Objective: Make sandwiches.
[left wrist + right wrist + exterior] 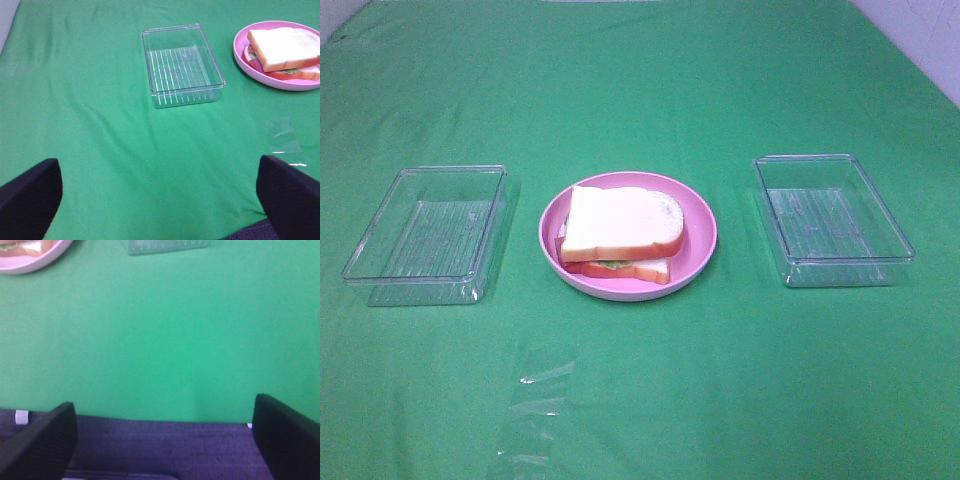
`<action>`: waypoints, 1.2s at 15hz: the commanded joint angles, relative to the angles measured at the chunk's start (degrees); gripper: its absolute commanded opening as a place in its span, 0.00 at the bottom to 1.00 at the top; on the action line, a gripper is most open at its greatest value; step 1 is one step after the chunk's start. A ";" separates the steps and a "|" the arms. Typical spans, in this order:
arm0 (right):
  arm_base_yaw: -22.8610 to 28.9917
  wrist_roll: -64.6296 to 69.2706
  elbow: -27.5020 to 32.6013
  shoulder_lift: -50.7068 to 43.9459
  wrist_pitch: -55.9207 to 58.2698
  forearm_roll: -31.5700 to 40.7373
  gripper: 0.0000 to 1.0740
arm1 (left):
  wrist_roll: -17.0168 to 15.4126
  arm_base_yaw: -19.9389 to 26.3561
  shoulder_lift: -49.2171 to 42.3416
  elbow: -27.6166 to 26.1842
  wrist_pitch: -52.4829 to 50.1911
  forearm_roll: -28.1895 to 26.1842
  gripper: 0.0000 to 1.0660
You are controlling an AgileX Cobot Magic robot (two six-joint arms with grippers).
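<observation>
Both pairs of black fingers stand spread wide with nothing between them: the left gripper (pixel 160 200) over bare green cloth (pixel 720 400), the right gripper (pixel 162 440) over the cloth's near edge, where a dark surface (pixel 160 445) shows beneath. Only the wrist views show the fingers; the high view shows neither arm. Mid-cloth, the sandwich (pixel 622 230) lies on a pink plate (pixel 705 235), between the left clear tray (pixel 428 232) and the right clear tray (pixel 832 218), both well apart from it. Open cloth runs from the plate to the near edge, apart from a shiny patch (pixel 542 400).
</observation>
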 commanded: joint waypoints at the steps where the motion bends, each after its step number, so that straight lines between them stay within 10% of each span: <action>1: -0.06 -0.52 0.40 -8.71 -0.63 0.17 0.85 | -0.46 0.06 -1.26 -0.06 -0.86 -0.17 0.92; 18: -3.38 -3.09 0.74 -17.59 -0.06 -0.92 0.85 | -0.52 0.06 -0.86 -0.06 -0.86 -0.34 0.92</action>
